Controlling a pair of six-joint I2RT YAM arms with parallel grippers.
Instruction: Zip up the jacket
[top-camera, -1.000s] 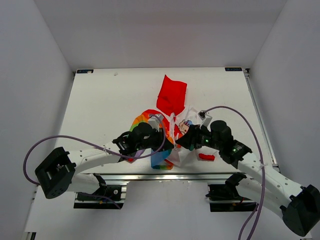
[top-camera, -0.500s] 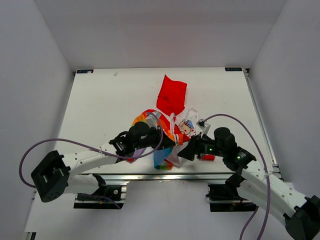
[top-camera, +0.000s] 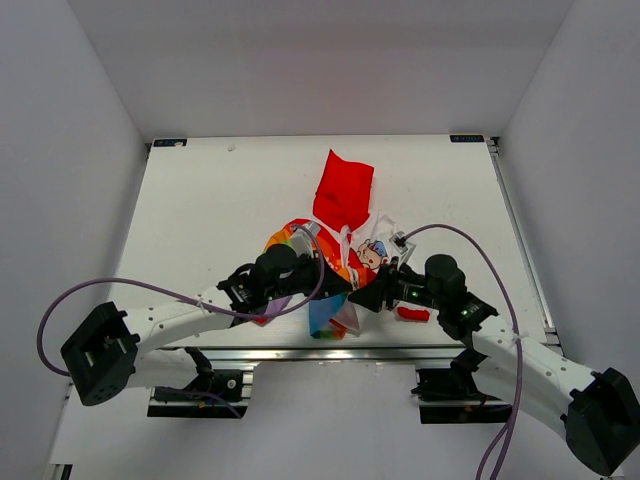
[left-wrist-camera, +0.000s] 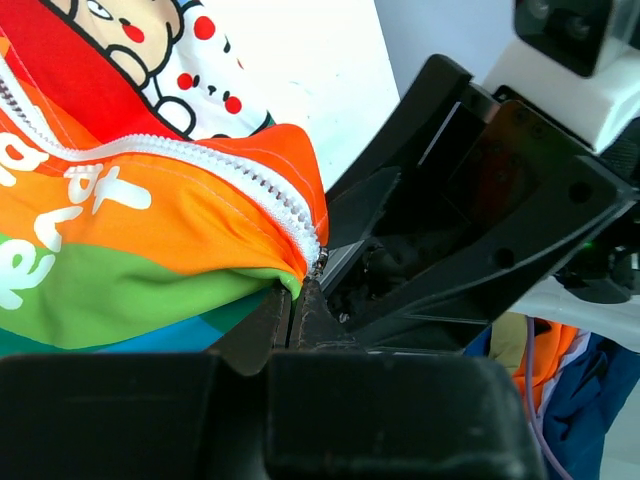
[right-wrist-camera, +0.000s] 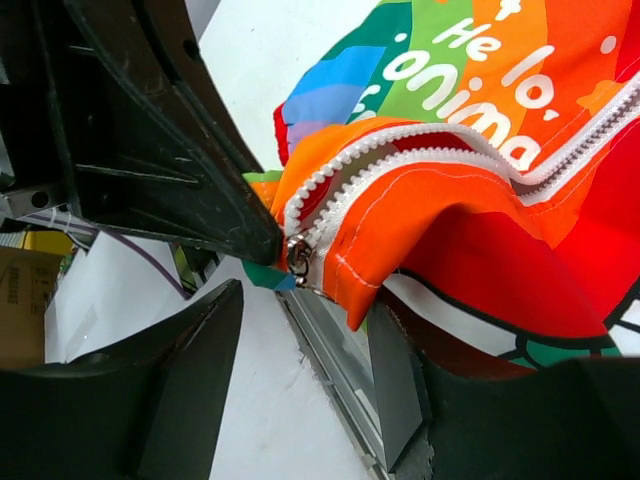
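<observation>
The jacket (top-camera: 335, 255) lies bunched at the table's near middle, red hood (top-camera: 343, 190) pointing away. My left gripper (top-camera: 337, 286) is shut on the bottom corner of the rainbow half, right at the end of the white zipper teeth (left-wrist-camera: 250, 170); its fingertips (left-wrist-camera: 300, 300) pinch the hem (left-wrist-camera: 285, 270). My right gripper (top-camera: 366, 298) faces it from the right and stands open (right-wrist-camera: 300, 360). The metal zipper slider (right-wrist-camera: 298, 255) hangs just above the gap between the right fingers (right-wrist-camera: 195, 370), touching neither. The orange-red edge (right-wrist-camera: 400, 240) of the other half droops over the right-hand finger.
A red cuff (top-camera: 413, 314) lies on the table to the near side of my right gripper. The table's near edge, a metal rail (right-wrist-camera: 330, 370), runs directly under both grippers. The left gripper's black body (right-wrist-camera: 150, 130) fills the upper left of the right wrist view.
My right gripper has dropped toward the near edge and closed in on the zipper's bottom end, its jaws a little narrower. The left gripper has held the hem with little movement.
</observation>
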